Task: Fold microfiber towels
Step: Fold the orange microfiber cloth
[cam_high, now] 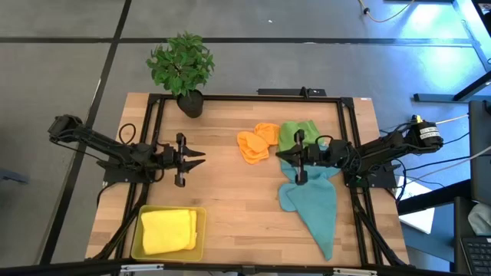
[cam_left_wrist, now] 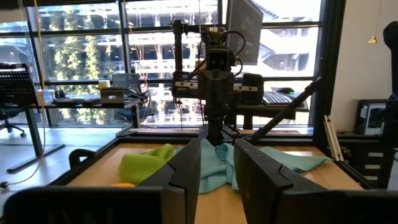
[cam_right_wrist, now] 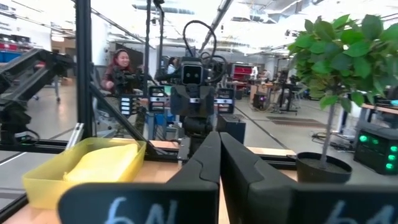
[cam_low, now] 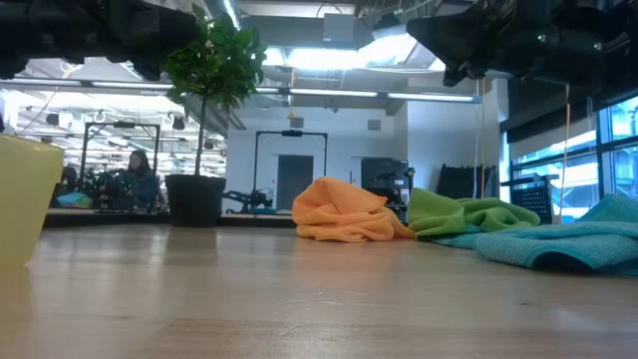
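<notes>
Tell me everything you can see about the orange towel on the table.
The orange towel is a soft, fuzzy-looking cloth, plain orange, not yet folded. It lies bunched in a loose, rumpled heap on the wooden table, a bit behind the table's middle. From table height it rises in rounded folds with creases running down its sides. Its right edge meets the green towel, which lies crumpled beside it. Neither gripper touches it; both hover above the table, apart from it.

yellow towel (cam_high: 166, 230) in tray (cam_high: 136, 239); orange towel (cam_high: 256, 143) beside green towel (cam_high: 294, 133).
</notes>
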`<state>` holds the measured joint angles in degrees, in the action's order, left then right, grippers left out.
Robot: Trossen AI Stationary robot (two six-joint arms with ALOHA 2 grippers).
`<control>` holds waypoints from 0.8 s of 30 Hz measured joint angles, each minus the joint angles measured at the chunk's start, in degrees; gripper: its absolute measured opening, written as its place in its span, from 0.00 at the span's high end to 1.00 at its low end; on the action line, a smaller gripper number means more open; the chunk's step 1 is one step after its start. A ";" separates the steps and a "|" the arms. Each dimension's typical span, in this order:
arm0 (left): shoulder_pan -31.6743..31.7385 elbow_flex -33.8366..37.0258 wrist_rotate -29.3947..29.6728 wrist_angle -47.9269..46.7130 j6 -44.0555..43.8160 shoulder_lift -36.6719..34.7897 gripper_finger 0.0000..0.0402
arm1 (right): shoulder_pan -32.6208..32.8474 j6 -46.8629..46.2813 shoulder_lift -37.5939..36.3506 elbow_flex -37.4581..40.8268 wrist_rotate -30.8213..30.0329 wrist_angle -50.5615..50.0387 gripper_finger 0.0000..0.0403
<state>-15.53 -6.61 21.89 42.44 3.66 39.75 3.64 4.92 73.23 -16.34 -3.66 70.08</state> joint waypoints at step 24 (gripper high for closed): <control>0.02 0.00 -0.05 -0.04 1.44 0.00 0.78 | 0.52 -5.30 0.00 -0.07 -0.96 -0.17 0.97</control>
<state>-15.51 -6.61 21.84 42.40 5.10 39.74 4.16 -0.38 73.23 -16.40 -4.62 69.91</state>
